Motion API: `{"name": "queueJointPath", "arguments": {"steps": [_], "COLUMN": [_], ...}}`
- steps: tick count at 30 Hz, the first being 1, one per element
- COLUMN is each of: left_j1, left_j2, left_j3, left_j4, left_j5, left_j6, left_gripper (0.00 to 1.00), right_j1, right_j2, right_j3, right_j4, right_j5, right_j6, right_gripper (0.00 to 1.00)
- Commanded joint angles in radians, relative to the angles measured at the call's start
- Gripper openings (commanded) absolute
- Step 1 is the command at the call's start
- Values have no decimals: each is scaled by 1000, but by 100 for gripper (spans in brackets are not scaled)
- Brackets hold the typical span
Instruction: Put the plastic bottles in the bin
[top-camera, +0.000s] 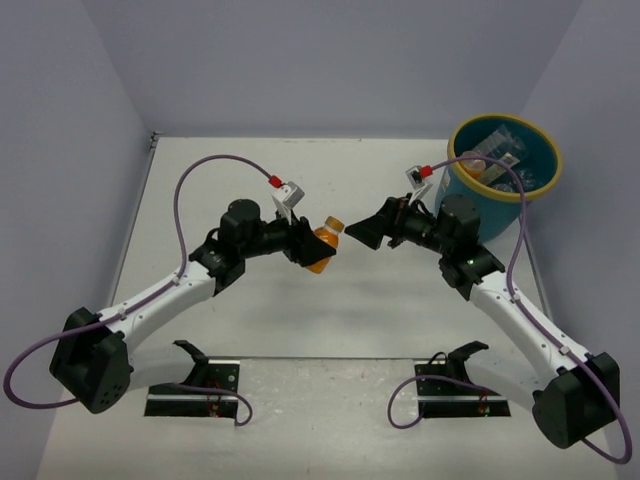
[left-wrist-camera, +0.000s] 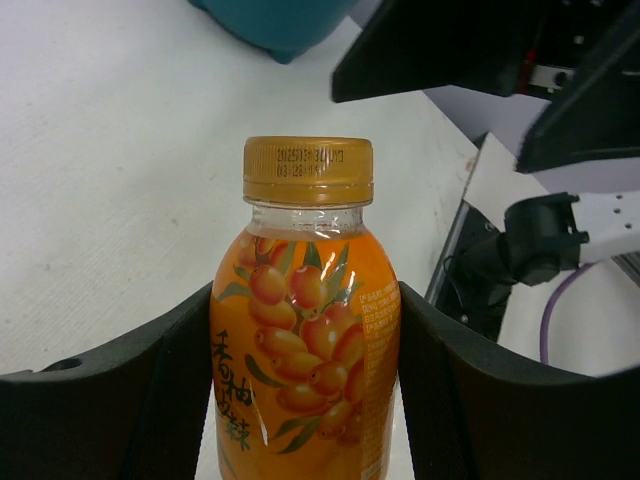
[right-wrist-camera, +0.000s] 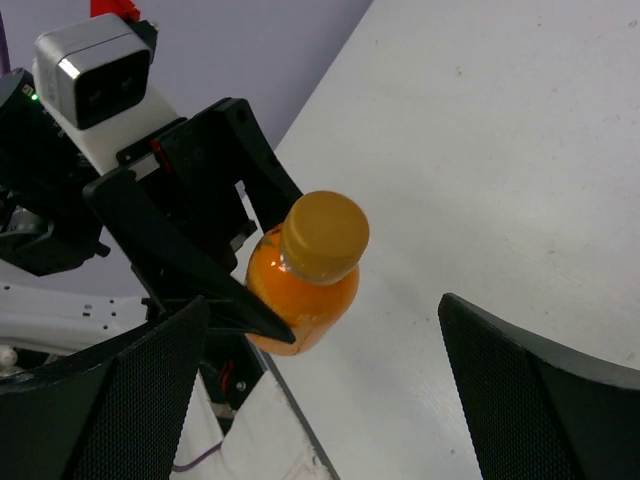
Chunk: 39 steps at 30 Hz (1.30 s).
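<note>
- Left gripper (top-camera: 312, 248) clamped on a small orange plastic bottle with gold cap (left-wrist-camera: 305, 330), held over the white counter (top-camera: 400, 300).
- Right gripper (top-camera: 362, 233) spread wide, empty, facing the cap, near it.
- Round teal bin with yellow rim (top-camera: 505, 193) at far right, other bottles (top-camera: 500, 155) inside.

Orange bottle (top-camera: 322, 245) up in the air over the middle of the table (top-camera: 300, 180), clamped round the body by the left gripper (top-camera: 308, 243). Gold screw cap on, pointing right. Orange drink up to the neck, berry picture and dark lettering on the label. Far right corner: teal bin (top-camera: 492, 212), yellow rim, upright, several clear bottles (top-camera: 500, 160) jumbled inside.
</note>
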Motion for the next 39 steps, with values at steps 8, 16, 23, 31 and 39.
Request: {"name": "queueJointPath", "arguments": {"steps": [8, 16, 23, 31, 39], "left_j1": [-22, -23, -24, -23, -25], "left_j2": [-157, -165, -198, -246, -280], "left_j3": [-73, -64, -72, -67, -39], "left_j4": [148, 106, 101, 41, -24], "left_j5": [68, 44, 43, -37, -103], "left_j6": [23, 32, 33, 32, 25], "left_gripper": [0, 0, 0, 9, 100], "right_j1": [151, 218, 234, 237, 237], "right_j2": [80, 134, 148, 133, 78], "right_j3": [0, 29, 39, 32, 102], "right_j4": [245, 279, 352, 351, 143], "right_j5": [53, 94, 122, 112, 284], "right_j6": [129, 131, 161, 165, 46], "right_gripper": [94, 86, 44, 2, 0]}}
